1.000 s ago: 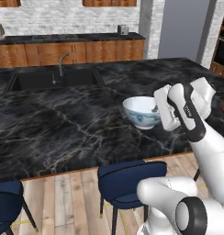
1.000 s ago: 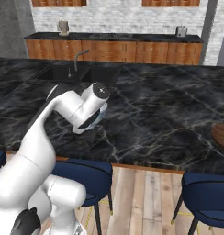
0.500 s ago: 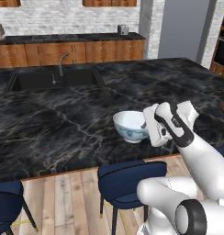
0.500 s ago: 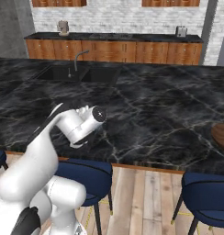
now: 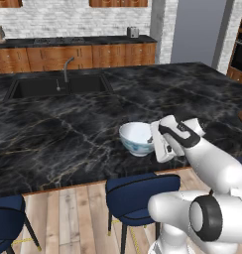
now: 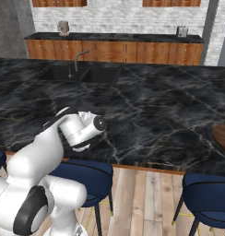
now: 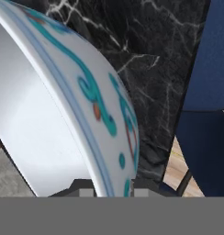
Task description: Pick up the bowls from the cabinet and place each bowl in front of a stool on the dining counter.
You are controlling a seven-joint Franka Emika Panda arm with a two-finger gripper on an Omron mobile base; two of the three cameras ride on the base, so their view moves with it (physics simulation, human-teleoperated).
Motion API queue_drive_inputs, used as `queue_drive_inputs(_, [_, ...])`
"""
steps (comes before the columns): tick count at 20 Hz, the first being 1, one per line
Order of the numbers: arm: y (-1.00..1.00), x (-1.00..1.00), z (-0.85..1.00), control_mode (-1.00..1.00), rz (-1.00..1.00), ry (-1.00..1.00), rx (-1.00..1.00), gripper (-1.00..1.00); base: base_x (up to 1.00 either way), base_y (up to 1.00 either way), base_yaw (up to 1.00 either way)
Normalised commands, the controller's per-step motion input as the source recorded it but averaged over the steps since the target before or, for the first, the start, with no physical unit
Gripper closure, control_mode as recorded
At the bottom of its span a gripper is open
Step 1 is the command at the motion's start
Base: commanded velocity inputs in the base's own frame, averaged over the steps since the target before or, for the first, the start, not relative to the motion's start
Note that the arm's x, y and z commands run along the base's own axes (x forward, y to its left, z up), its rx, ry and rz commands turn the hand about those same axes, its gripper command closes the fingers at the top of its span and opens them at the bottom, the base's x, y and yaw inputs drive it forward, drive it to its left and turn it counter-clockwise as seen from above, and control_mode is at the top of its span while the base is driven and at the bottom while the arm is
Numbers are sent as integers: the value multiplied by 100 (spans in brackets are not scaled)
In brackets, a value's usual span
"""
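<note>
Gripper [image 5: 153, 143]: we clamp the white bowl [image 5: 136, 138] by its rim.
Bowl: low over the dining counter [image 5: 68, 124], above a blue stool [image 5: 141, 192].

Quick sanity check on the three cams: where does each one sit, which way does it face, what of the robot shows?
Left base view: behind the arm to its left, facing forward and down over the dining counter; the arm rises at lower right, gripper at the white bowl.
Right base view: behind-right, same counter; arm at lower left, a wooden bowl at the right edge.
Hand view: on the hand, close on the bowl's rim, stool beyond.
Both base views share the sink.
</note>
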Motion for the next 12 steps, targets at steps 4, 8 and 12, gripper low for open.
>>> queue_drive_inputs(4, [0, 30, -42, -100, 0, 0, 0, 100, 0, 0, 0])
queue_drive_inputs(8, [0, 53, -14, -100, 0, 0, 0, 100, 0, 0, 0])
queue_drive_inputs(12, [3, 59, -12, -100, 0, 0, 0, 100, 0, 0, 0])
